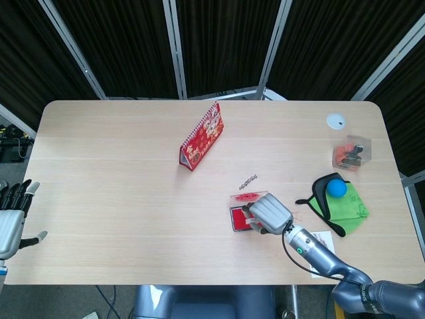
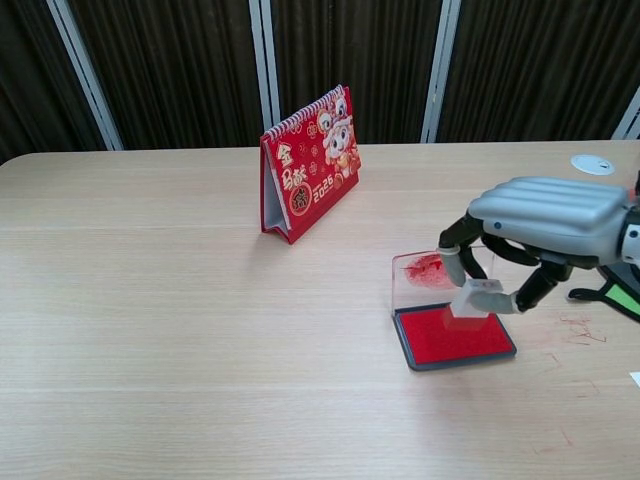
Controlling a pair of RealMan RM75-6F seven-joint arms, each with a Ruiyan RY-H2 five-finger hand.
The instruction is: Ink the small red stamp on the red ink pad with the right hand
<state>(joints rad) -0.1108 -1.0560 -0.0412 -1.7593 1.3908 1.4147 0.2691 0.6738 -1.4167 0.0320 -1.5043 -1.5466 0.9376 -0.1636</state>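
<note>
My right hand (image 2: 545, 215) hovers over the red ink pad (image 2: 455, 335), whose clear lid (image 2: 420, 280) stands upright behind it. I pinch the small red stamp (image 2: 468, 302) between fingertips, face down on or just above the ink. My left hand (image 1: 10, 222) idles, fingers spread, holding nothing.

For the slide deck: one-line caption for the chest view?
Right hand holds the small stamp over the open red ink pad, desk calendar behind.
</note>
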